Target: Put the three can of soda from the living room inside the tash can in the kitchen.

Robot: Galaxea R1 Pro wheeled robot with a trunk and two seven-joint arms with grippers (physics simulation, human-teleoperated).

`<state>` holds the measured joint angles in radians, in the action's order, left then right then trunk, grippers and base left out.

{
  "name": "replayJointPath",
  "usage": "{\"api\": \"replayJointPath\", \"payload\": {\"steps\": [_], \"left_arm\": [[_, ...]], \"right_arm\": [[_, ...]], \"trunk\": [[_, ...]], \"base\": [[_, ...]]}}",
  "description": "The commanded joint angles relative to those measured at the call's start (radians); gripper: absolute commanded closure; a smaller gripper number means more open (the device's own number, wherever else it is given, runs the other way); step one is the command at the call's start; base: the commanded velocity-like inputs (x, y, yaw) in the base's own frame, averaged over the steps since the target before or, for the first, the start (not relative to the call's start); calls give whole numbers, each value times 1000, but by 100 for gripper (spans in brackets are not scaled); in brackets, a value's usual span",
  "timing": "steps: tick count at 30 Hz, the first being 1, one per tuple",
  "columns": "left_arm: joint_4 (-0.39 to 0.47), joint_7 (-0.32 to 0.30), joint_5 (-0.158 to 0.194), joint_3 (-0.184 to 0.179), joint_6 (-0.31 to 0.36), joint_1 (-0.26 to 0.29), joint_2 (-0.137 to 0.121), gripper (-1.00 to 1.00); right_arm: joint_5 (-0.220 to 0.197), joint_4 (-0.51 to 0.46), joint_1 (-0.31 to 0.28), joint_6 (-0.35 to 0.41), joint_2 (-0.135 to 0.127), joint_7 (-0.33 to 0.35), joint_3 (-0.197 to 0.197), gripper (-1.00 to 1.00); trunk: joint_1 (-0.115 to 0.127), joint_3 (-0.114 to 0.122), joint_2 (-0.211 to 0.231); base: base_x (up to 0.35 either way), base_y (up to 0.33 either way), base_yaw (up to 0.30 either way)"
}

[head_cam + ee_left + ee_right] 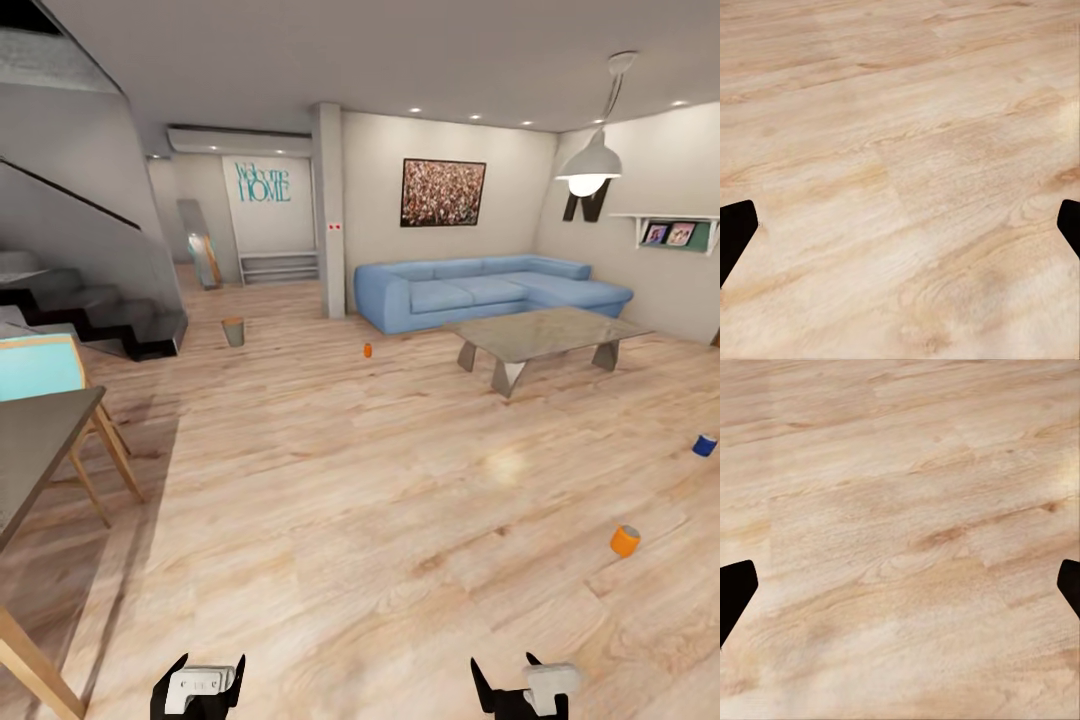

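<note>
A home living room: blue sofa (pixel 490 290), wood floor (pixel 380 500).

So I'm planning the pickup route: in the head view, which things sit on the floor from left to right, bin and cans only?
Trash can → far orange can → near orange can → blue can.

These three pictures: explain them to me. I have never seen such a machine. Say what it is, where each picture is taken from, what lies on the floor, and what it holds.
It is a wheeled robot with two arms, simulated.

The big picture is from its head: left hand and right hand show at the bottom.

The other two look along each hand's fingers at bare floor; both hands are open and hold nothing.

On the floor: an orange can, a blue can, a far orange can and a small bin, beyond a sofa and low table.
</note>
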<state>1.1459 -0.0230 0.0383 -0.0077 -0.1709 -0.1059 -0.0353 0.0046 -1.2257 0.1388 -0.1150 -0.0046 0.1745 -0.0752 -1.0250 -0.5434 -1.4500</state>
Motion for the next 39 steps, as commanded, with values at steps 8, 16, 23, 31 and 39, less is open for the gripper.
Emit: {"api": "replayJointPath", "payload": {"steps": [8, 16, 23, 31, 39], "left_arm": [[0, 0, 0, 0, 0, 0, 0, -100], [0, 0, 0, 0, -1, 0, 0, -100], [0, 0, -1, 0, -1, 0, 0, -100], [0, 0, -1, 0, -1, 0, 0, -100], [0, 0, -2, 0, 0, 0, 0, -100]], "right_arm": [[0, 0, 0, 0, 0, 0, 0, -100], [0, 0, 0, 0, 0, 0, 0, -100], [0, 0, 0, 0, 0, 0, 0, -100], [0, 0, 0, 0, 0, -1, 0, -100], [0, 0, 0, -6, 0, -1, 0, -100]], "trunk": [[0, -8, 0], [0, -9, 0], [0, -9, 0], [0, -5, 0], [0, 5, 0]], "base": [[246, 0, 140], [241, 0, 19], [240, 0, 2], [236, 0, 0], [233, 0, 0]]}}
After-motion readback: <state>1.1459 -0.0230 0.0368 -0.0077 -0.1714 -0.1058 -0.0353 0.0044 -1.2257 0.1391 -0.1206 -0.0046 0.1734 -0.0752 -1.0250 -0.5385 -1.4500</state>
